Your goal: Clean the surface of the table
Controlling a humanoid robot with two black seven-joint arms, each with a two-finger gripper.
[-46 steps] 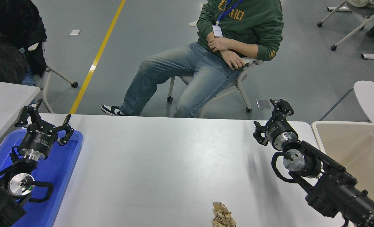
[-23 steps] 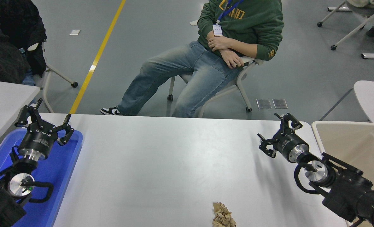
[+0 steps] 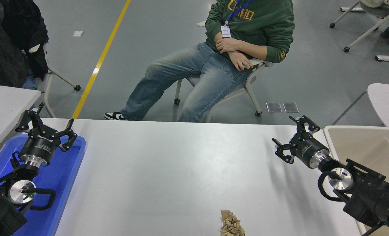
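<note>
The white-grey table surface [image 3: 168, 164] fills the lower part of the head view. A crumpled tan paper wad [image 3: 231, 224] lies on it at the near edge, right of centre. My right gripper [image 3: 291, 136] is open and empty above the table's far right corner, far from the wad. My left gripper [image 3: 47, 123] is open and empty, parked over the blue tray [image 3: 63, 177] at the lower left.
A beige bin [image 3: 371, 147] stands right of the table. A person in a green sweater and jeans [image 3: 220, 59] sits on a chair beyond the far edge. A smaller white table [image 3: 4, 101] is at the left, another table [image 3: 388, 101] at the right.
My right arm has drawn back to the right and lowered, its gripper moving from the far edge toward the table's right corner. The left arm and the wad have not moved.
</note>
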